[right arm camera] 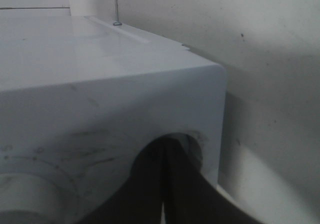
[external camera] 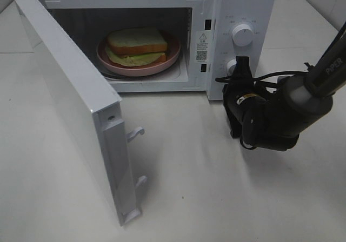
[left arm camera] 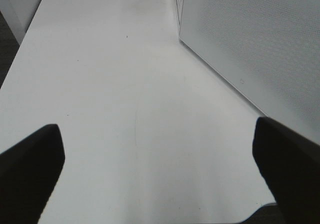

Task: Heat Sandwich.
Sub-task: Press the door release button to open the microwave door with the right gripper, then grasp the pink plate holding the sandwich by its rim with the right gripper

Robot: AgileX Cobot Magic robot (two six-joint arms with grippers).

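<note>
The sandwich (external camera: pixel 137 43) is sitting on a pink plate (external camera: pixel 172 58) inside the white microwave (external camera: pixel 238 4), so the loading appears to be done. The door (external camera: pixel 65 101) is standing wide open over the tabletop (external camera: pixel 216 188), and by the look of it closing it and starting the heat are what is left. To the right of the cavity, the right hand (external camera: pixel 241 64) is pointing its clenched fingers, grasping nothing, at the lower dial (right arm camera: pixel 194 140) of the control panel, just below the upper dial (external camera: pixel 243 34); whether the tips are touching it is hard to tell. The left hand (left arm camera: pixel 156 131), out of the high camera's sight, is hanging released and empty over bare tabletop beside the door's perforated panel.
</note>
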